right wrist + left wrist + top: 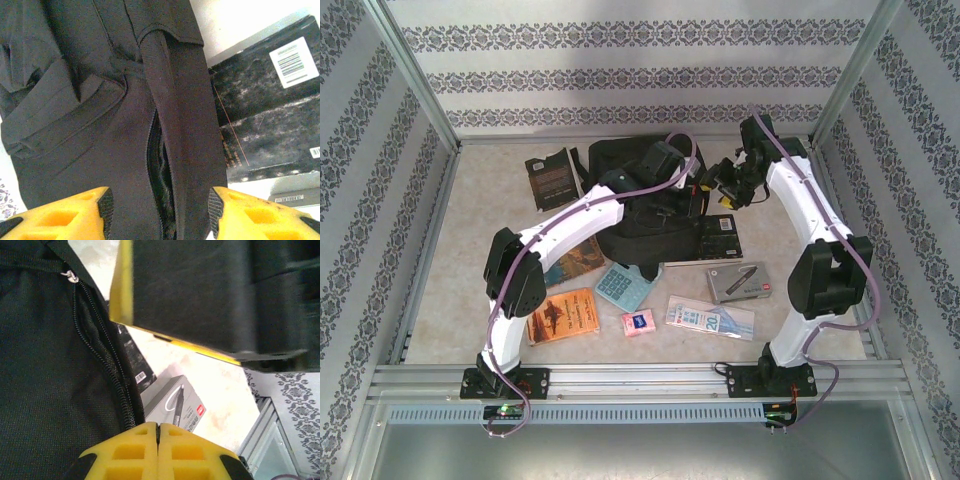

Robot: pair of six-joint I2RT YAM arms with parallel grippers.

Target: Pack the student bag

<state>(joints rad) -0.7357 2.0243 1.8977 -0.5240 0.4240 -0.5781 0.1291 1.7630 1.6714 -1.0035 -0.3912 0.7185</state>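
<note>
**Bag mouth barely open, and neither pincer has a sure hold**

The student bag (pixel 640 215) lies in the far middle of the tabletop (pixel 470 230), with both arms reaching over it. The things to pack are spread nearer the arm bases.

The left pincer (pixel 157 440) is fully closed, its fingers pressed together just beside the bag's zipper (pixel 107 360). I cannot tell whether a fold of fabric is caught between them. If nothing is caught, any pull meant to spread the opening will most likely come away empty.

The right pincer (pixel 160 202) stands open, its fingers on either side of a raised strip of fabric and a narrow slit (pixel 156 165), gripping nothing. The soft cloth may slide or bunch when the fingers close, so they could catch the strap seam instead of the zipper edge.

The slit looks too narrow to take a book. Forcing one in would probably push the whole bag across the tabletop, since nothing appears to pin it down.

The black book (pixel 270 105) lies right against the bag, and the grey pen box (pixel 175 405) is near it. A dragged bag could shove both, and the two wrists work close enough together that they risk knocking into each other.
</note>
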